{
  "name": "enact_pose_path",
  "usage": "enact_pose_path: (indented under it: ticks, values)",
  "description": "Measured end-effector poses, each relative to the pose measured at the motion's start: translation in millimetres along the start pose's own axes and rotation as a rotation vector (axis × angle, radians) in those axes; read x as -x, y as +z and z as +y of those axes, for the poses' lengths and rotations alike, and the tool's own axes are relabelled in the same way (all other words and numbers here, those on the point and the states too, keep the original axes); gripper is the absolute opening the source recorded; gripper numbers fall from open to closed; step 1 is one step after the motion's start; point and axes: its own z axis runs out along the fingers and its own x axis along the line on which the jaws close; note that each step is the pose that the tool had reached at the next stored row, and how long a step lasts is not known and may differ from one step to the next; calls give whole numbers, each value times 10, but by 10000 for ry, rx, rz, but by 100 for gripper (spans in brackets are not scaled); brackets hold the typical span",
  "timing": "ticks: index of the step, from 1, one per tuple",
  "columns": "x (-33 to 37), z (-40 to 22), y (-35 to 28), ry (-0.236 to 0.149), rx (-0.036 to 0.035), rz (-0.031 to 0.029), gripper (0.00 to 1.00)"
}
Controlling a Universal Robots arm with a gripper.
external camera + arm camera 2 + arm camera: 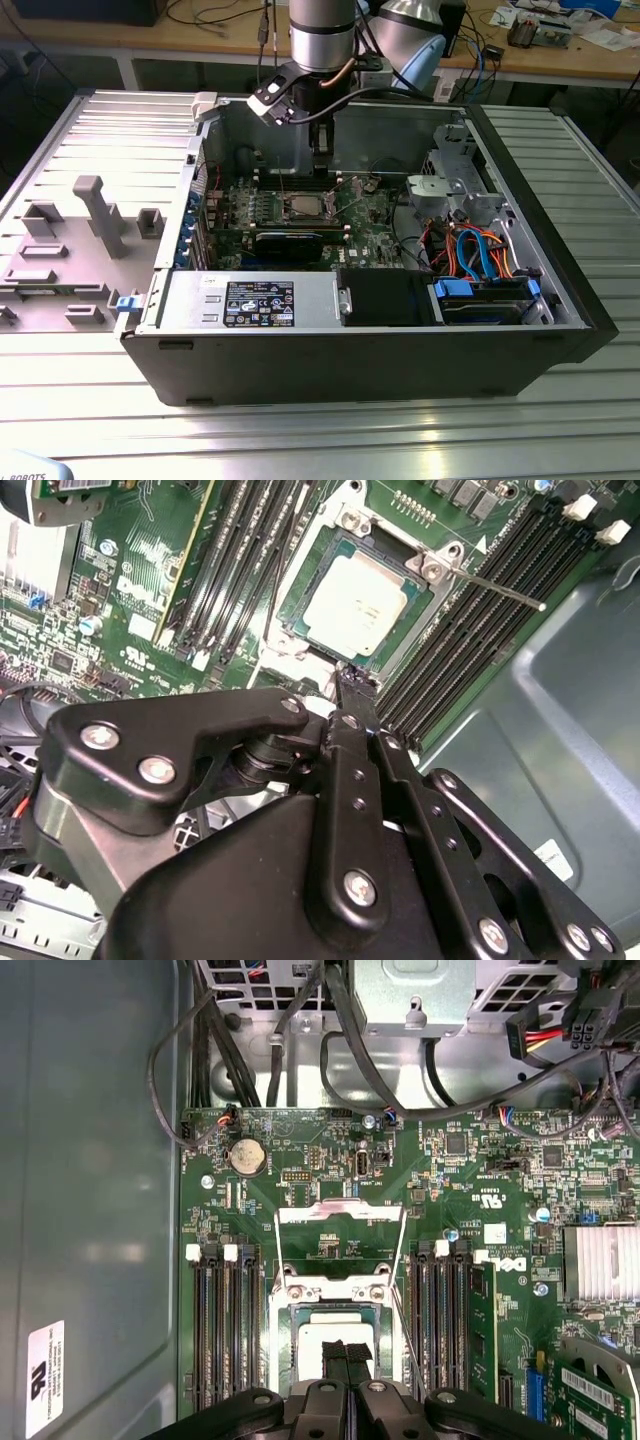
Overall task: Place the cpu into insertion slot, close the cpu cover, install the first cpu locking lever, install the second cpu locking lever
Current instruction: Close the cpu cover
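Cpu point(308, 1336) seated in insertion slot point(283, 1305) | cpu cover point(340, 1212) raised | my tool point(345, 1352) pressed together just above | cover needs pushing down flat

cpu point(320, 1328) in insertion slot point(280, 1310), cpu cover point(340, 1213) beside

Open computer case point(350, 365) on slatted table point(350, 440); grey fixture point(95, 205) on exterior view's left; blue cables point(478, 248) inside
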Motion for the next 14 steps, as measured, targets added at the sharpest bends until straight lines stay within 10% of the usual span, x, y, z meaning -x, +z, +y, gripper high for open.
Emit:
enact_pose_path:
  ticks: [14]
  values:
    - [0, 52, 3, 0, 0, -1, 11]
